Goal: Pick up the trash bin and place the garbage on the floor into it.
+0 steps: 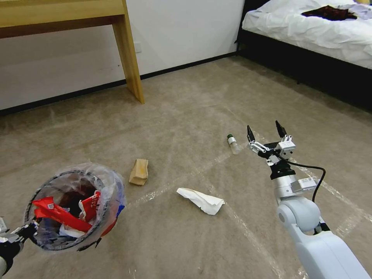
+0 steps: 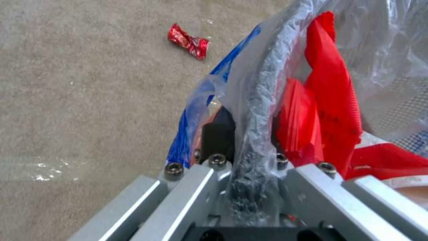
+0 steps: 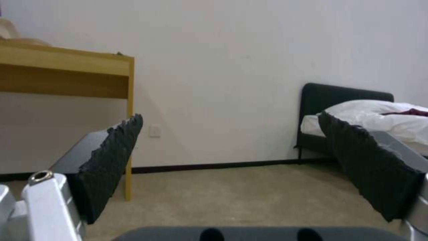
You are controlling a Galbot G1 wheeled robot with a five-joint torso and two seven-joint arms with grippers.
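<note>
On the taped carpet floor [image 1: 186, 116], a white tissue [image 1: 201, 200], tan packet [image 1: 139, 171] and small bottle [image 1: 233, 143] remain. The left gripper [image 2: 249, 157] clamps the trash bin [image 1: 73, 207] rim; the right gripper [image 1: 267, 133] hovers wide open, empty, beside the bottle, probably lowering next.

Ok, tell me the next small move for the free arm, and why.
Probably lower the right gripper toward the small clear green-capped bottle lying on the beige carpet floor just to its left. Its fingers are open and empty, that bottle is the nearest litter, and the left gripper already holds the red-based mesh trash bin by its rim.
</note>
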